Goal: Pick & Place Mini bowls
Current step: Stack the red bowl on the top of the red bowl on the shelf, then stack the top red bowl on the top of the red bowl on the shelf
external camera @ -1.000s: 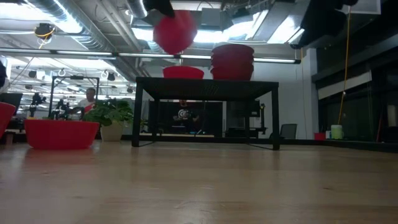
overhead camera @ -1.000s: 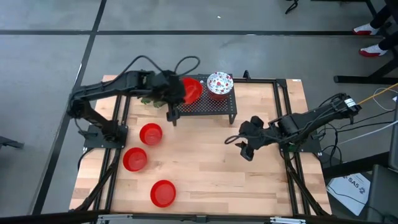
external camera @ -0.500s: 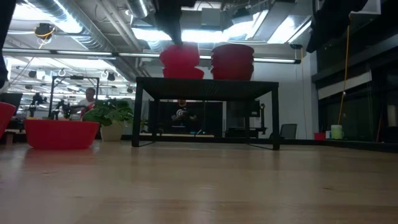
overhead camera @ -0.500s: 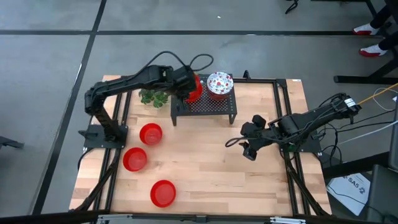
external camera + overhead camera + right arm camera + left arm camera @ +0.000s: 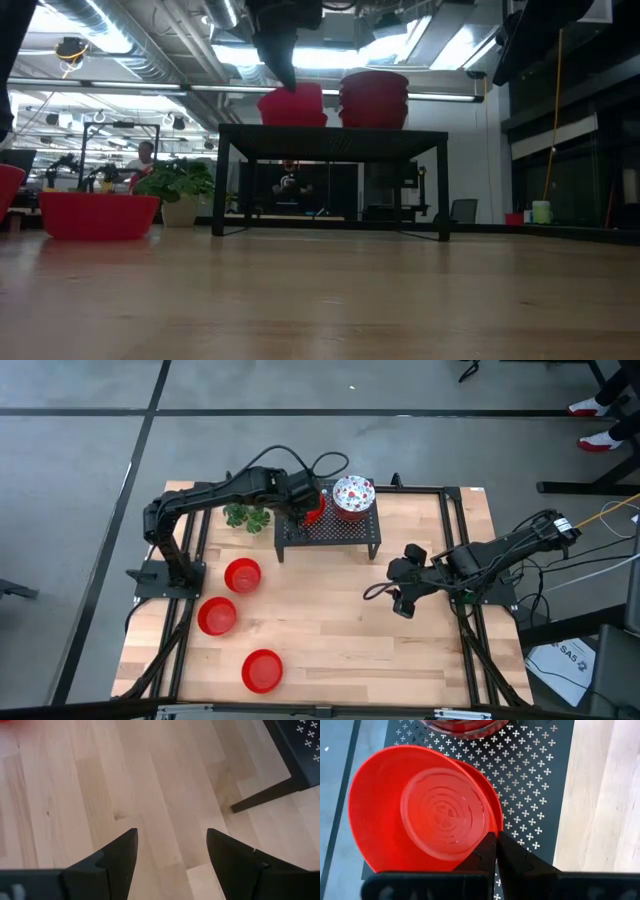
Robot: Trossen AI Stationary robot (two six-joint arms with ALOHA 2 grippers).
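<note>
Fingers of the left gripper (image 5: 496, 836) clenched on the rim of a red mini bowl (image 5: 422, 810) over the black rack (image 5: 330, 528) at the table's far edge; right gripper (image 5: 170, 851) idle, spread; lower it level before releasing.

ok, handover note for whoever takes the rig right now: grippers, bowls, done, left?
Left gripper: shut on the rim of a red bowl, over the black perforated rack at the back of the table.
Right gripper: open, empty, waiting above bare wood right of the rack.
Bowls: a white speckled bowl tops the stack on the rack beside the held one; three red bowls sit on the table's left side.
Done: the stack is on the rack.
Left: release the held bowl, then probably move the three table bowls.
</note>
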